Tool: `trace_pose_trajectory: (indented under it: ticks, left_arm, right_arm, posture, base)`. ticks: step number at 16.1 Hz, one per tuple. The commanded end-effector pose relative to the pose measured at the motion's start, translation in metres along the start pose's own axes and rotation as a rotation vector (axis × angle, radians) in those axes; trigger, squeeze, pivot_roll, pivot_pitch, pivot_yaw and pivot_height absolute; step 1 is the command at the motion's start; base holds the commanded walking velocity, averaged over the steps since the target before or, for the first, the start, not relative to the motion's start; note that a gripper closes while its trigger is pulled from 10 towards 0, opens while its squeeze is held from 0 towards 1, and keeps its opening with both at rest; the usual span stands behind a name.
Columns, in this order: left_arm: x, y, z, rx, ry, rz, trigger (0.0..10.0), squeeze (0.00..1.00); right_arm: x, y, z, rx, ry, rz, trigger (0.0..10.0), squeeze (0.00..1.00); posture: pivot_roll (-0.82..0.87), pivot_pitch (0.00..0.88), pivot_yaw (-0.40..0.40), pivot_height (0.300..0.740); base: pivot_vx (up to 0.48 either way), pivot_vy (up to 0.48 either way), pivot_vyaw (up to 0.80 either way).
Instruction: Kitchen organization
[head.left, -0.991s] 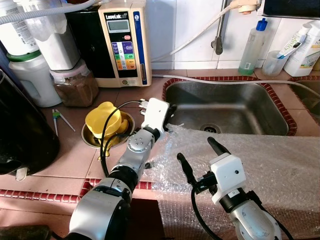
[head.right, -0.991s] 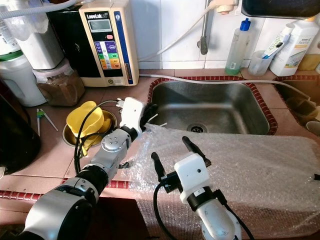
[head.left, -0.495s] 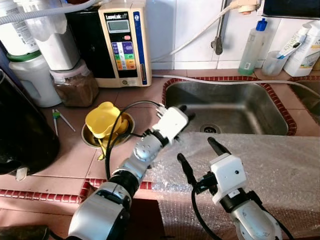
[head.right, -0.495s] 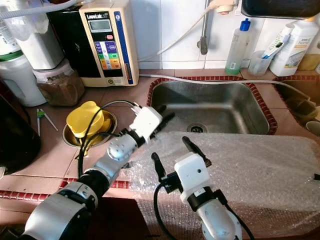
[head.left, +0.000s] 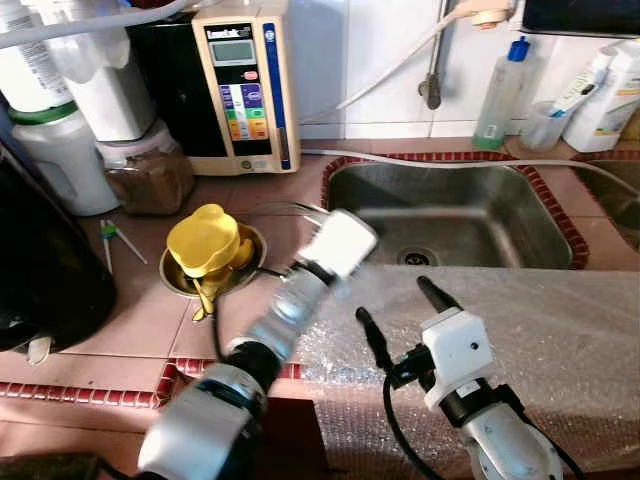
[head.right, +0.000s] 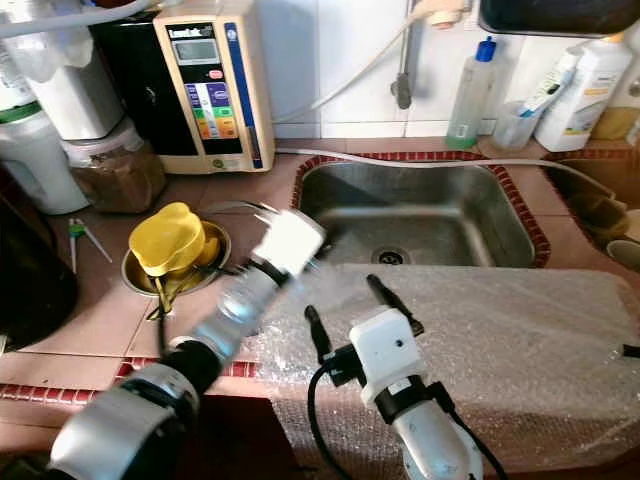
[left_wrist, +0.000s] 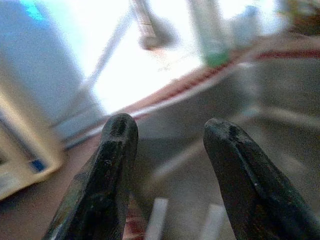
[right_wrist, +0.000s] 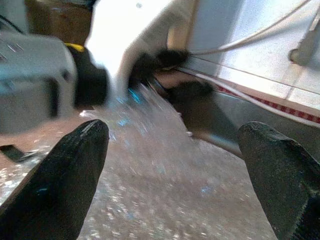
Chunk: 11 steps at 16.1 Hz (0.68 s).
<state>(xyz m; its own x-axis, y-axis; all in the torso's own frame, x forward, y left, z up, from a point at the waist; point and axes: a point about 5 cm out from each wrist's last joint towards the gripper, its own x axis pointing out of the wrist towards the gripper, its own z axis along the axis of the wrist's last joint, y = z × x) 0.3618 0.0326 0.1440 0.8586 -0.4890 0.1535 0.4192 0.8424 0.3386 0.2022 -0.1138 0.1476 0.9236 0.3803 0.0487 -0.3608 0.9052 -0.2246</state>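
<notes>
Bubble wrap (head.left: 520, 320) before sink (head.left: 450, 210), bowl (head.left: 205, 262) left, dispenser (head.left: 245, 85) seemingly behind.

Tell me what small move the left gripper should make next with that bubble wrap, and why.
Probably lower the left gripper back onto the near-left corner of the bubble wrap and close on it. Its fingers are open with nothing between them, above the sink edge, while the sheet lies loose across the counter.

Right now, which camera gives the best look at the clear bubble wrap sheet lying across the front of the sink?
The right eye view: the clear bubble wrap sheet lies nearly whole there. The left eye view crops its right end. The right wrist view catches a blurred patch beyond the right gripper; the left wrist view looks past it.
</notes>
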Motion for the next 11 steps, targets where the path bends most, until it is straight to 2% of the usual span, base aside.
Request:
trace_pose_trajectory:
  ticks: [1,2,4,5,8,9,10,11]
  left_arm:
    - [0.006,0.018,0.016,-0.016,-0.073,0.063,10.0,1.00]
    - [0.005,0.033,0.023,-0.031,-0.118,0.103,10.0,1.00]
    - [0.003,0.043,0.032,-0.040,-0.181,0.110,10.0,1.00]
    - [-0.002,0.048,0.038,-0.037,-0.231,0.127,10.0,1.00]
    - [-0.016,0.047,0.047,-0.040,-0.317,0.126,10.0,1.00]
    - [-0.021,0.040,0.051,-0.034,-0.349,0.072,10.0,1.00]
    - [-0.029,0.039,0.052,-0.034,-0.357,0.065,10.0,1.00]
    - [-0.040,0.046,0.043,-0.022,-0.306,0.097,10.0,1.00]
  right_arm:
    - [0.001,-0.004,0.006,-0.009,-0.031,-0.026,10.0,0.00]
    - [0.002,-0.008,0.007,-0.020,-0.038,-0.047,10.0,0.00]
    - [0.002,-0.012,0.007,-0.031,-0.040,-0.059,10.0,0.00]
    - [0.003,-0.015,0.007,-0.041,-0.046,-0.077,10.0,0.00]
    - [0.004,-0.020,0.007,-0.047,-0.051,-0.092,10.0,0.00]
    - [0.006,-0.021,0.007,-0.050,-0.052,-0.094,10.0,0.00]
    - [0.007,-0.022,0.007,-0.055,-0.057,-0.096,10.0,0.00]
    - [0.008,-0.025,0.007,-0.066,-0.060,-0.109,10.0,0.00]
  posture:
    - [-0.03,0.029,0.065,0.740]
    - [-0.03,0.028,0.062,0.740]
    - [-0.01,0.026,0.050,0.740]
    - [-0.01,0.024,0.046,0.740]
    - [0.01,0.018,0.034,0.740]
    - [0.01,0.014,0.031,0.740]
    - [0.02,0.011,0.030,0.740]
    - [0.02,0.004,0.030,0.740]
  base:
    - [0.000,0.000,0.00]
    - [0.000,0.000,0.00]
    - [0.000,0.000,0.00]
    - [0.000,0.000,0.00]
    - [0.000,0.000,0.00]
    - [0.000,0.000,0.00]
    - [0.000,0.000,0.00]
    - [0.000,0.000,0.00]
